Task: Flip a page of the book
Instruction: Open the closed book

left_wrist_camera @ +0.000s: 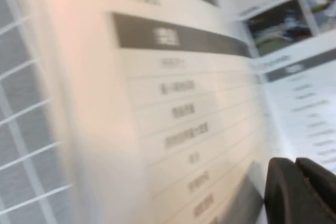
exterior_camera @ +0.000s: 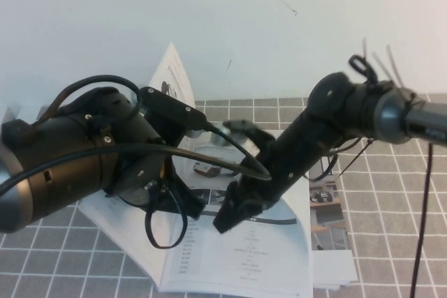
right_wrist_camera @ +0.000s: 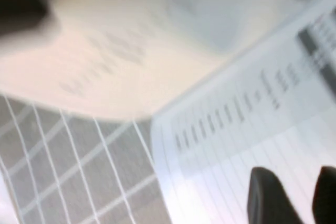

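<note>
We're looking at the book (exterior_camera: 244, 256) lying open on the grey checked tablecloth (exterior_camera: 42, 270), with one page (exterior_camera: 171, 78) sticking up at the far left of it behind the left arm. We're seeing the left gripper (exterior_camera: 174, 204) hanging well above the left page, its fingers (left_wrist_camera: 302, 192) sitting pressed together with nothing between them. The right gripper (exterior_camera: 234, 214) is hovering just over the table-filled white page, fingers (right_wrist_camera: 270, 195) a little apart and holding nothing.

My left gripper (left_wrist_camera: 304, 192) hangs well above the book (left_wrist_camera: 189, 103), its tabled page stretching away beyond my closed fingertips (left_wrist_camera: 286, 187).
</note>
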You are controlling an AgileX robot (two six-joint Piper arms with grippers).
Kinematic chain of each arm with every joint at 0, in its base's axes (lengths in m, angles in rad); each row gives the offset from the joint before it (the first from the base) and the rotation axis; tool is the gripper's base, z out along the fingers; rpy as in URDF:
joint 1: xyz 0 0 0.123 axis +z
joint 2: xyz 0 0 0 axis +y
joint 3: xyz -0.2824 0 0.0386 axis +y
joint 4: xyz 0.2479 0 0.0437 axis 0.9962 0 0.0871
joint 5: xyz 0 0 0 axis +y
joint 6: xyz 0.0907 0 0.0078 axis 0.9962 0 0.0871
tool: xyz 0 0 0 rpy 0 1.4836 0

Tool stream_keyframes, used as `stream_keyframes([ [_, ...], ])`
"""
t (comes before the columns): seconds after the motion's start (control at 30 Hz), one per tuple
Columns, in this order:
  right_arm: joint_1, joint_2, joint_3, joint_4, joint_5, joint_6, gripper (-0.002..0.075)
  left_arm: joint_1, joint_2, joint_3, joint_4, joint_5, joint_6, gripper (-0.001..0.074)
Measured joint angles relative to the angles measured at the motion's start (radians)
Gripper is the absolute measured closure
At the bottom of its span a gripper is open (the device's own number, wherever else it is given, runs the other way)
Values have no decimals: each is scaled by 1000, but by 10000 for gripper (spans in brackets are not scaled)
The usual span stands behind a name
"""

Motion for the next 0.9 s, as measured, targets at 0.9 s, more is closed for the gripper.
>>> stream_keyframes([
  [0.9, 23, 12, -18, -421, 87, 132, 718, 277, 83, 0, -380, 105, 209, 737],
])
